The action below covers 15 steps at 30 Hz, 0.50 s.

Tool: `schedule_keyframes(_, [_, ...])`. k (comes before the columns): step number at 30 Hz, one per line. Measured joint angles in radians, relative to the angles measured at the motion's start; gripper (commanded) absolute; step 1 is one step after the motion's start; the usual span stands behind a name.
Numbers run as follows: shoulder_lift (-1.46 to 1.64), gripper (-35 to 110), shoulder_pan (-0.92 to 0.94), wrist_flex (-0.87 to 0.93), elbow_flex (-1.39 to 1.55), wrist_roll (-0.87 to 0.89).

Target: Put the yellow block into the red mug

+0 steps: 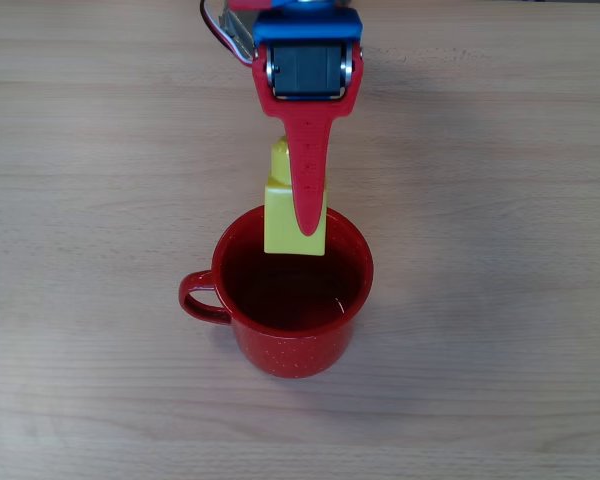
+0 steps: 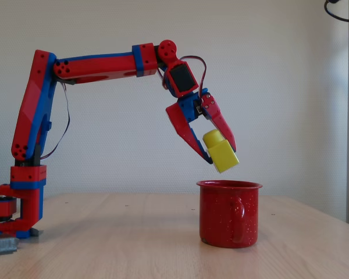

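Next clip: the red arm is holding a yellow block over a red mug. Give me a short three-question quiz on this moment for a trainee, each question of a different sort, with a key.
1. True or false: the yellow block already rests on the bottom of the red mug.
2. Multiple choice: in the fixed view, where is the block? A) on the table beside the mug B) in the air just above the mug's rim, held tilted C) under the arm's base
3. Fill in: in the overhead view, the mug's handle points to the ____ of the picture.

Key:
1. False. The pincer is shut on it above the mug.
2. B
3. left
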Motion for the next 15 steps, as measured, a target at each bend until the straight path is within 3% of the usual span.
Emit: schedule_keyframes(15, [-0.107,0,0.000,-0.034,0.002,-0.006])
